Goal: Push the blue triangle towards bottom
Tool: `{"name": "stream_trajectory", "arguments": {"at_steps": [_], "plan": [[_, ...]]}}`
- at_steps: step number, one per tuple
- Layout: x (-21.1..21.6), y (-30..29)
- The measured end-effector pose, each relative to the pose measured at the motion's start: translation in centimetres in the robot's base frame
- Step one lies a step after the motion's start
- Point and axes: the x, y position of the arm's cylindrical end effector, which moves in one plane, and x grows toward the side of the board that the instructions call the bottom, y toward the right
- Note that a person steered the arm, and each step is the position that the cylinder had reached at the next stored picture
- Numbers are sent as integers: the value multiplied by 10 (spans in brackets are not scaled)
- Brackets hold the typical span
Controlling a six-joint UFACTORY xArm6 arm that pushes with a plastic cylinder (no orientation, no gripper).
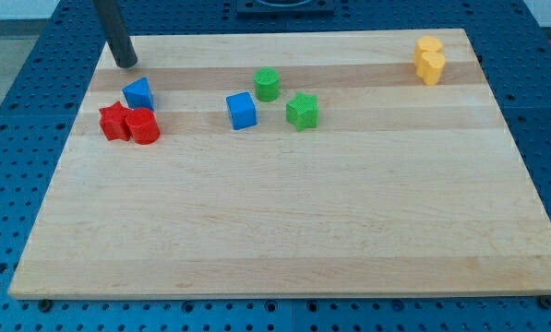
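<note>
The blue triangle (138,93) sits near the board's upper left, touching the red blocks just below it. My tip (126,65) rests on the wooden board (284,221) a little above and slightly left of the blue triangle, with a small gap between them. A red star (113,121) and a red cylinder (143,126) sit side by side directly under the triangle.
A blue cube (241,110) lies to the right of the triangle. A green cylinder (267,84) and a green star (302,111) lie beyond it. Two yellow blocks (429,61) stand together at the upper right corner.
</note>
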Motion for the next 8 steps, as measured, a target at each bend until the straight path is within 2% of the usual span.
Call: {"name": "stream_trajectory", "arguments": {"at_steps": [2, 5, 6, 8], "plan": [[39, 5], [102, 95], [109, 96], [59, 79]]}}
